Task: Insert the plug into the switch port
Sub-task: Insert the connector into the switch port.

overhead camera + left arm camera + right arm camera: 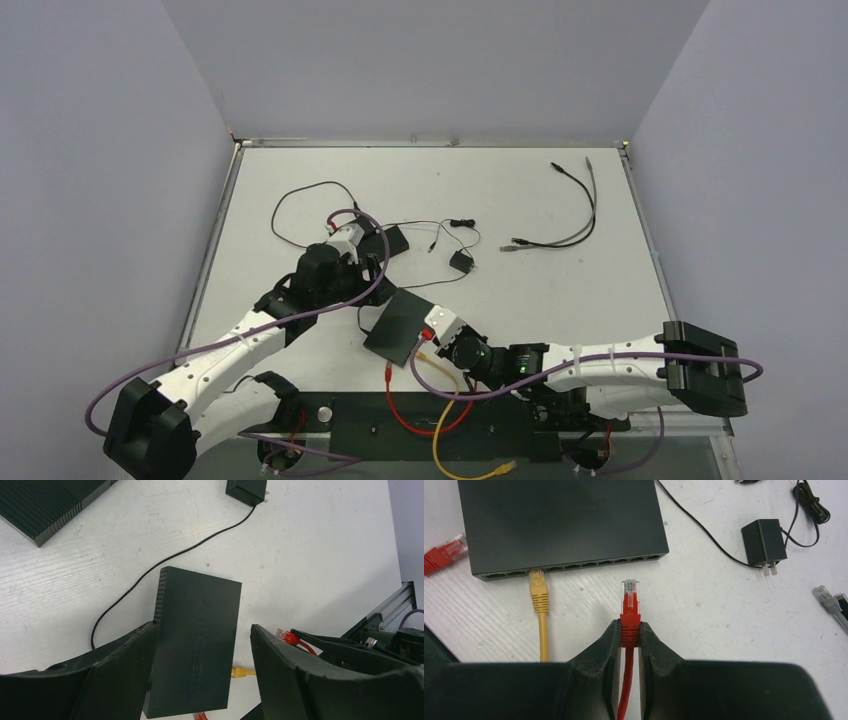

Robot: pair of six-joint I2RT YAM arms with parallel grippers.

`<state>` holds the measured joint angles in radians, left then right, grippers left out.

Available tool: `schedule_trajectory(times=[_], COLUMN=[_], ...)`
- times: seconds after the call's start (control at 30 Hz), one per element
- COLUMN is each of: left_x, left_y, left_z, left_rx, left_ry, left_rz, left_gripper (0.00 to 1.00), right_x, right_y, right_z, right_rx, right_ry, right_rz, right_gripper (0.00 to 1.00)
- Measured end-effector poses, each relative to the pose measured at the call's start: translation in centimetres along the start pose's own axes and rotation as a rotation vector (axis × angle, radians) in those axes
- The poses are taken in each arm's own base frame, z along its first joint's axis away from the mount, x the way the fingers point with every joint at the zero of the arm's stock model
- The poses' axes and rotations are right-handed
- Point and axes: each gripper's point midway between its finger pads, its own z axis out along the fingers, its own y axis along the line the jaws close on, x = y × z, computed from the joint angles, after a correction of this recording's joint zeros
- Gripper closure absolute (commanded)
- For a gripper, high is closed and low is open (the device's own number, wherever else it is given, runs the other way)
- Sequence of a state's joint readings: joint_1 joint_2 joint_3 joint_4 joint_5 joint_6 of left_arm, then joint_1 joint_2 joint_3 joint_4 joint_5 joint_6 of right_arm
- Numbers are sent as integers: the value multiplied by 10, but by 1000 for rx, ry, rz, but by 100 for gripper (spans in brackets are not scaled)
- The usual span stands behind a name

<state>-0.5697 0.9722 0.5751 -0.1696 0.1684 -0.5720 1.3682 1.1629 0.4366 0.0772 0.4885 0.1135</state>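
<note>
Your right pincer (630,632) clamps the red plug (630,600), tip at 12 o'clock, just short of the switch (559,520) ports. Your left pincer (202,630) stands wide astride the switch.

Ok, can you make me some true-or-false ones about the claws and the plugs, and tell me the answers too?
1. The right claw pinches a red plug. True.
2. That red plug is pushed into the switch. False: its tip points at the switch but stops short of it.
3. A yellow plug sits in one of the switch's ports. True.
4. The left claw is squeezed shut. False: its fingers stand apart, one on each side of the switch.
</note>
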Motion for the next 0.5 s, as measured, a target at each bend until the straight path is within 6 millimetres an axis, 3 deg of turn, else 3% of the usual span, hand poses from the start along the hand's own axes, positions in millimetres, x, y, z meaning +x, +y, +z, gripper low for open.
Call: schedule_trajectory(times=[0.2, 0.5], left_x=[15, 23], left_y=[16, 19], left_z=[14, 23], left_rx=[-42, -35], left_ry=[52, 89], left_rz=[-21, -29], left_gripper=[35, 35], right_x=[15, 26], right_y=[9, 14], right_z=[12, 24], right_rx=[-24, -40], right_ry=[46, 73], right_rz=[-71, -97], right_gripper=[100, 100])
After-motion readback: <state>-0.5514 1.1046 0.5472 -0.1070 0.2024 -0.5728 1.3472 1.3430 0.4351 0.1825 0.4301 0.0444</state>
